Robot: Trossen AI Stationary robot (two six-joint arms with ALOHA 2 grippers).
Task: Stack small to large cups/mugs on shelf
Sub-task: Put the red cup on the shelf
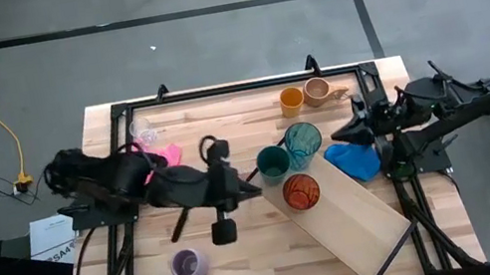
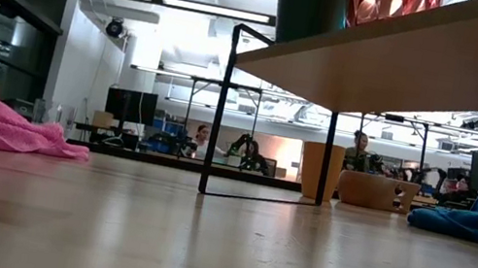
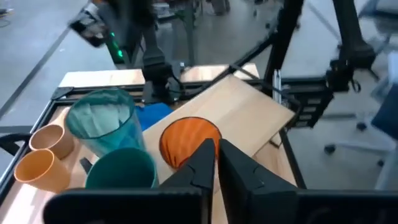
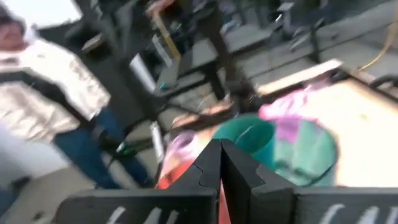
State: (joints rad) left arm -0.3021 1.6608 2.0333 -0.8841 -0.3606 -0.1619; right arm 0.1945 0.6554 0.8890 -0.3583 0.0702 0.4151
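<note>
From above, the left gripper (image 1: 252, 189) hangs at mid-worktop, fingers clenched on nothing, the green cup (image 1: 273, 162) at its one o'clock and the orange cup (image 1: 301, 191) at its three o'clock on the near end of the shelf (image 1: 355, 214), whose long axis runs from ten to four o'clock. The right gripper (image 1: 357, 128), also pinched shut and empty, moves at the teal tumbler's (image 1: 303, 139) three o'clock, over the blue cloth (image 1: 354, 161). The low view shows the shelf's underside and black frame. The left wrist view alone confirms the fingers (image 3: 208, 163) touching, aimed at the orange cup. The right wrist view shows its closed fingers facing the tumbler.
</note>
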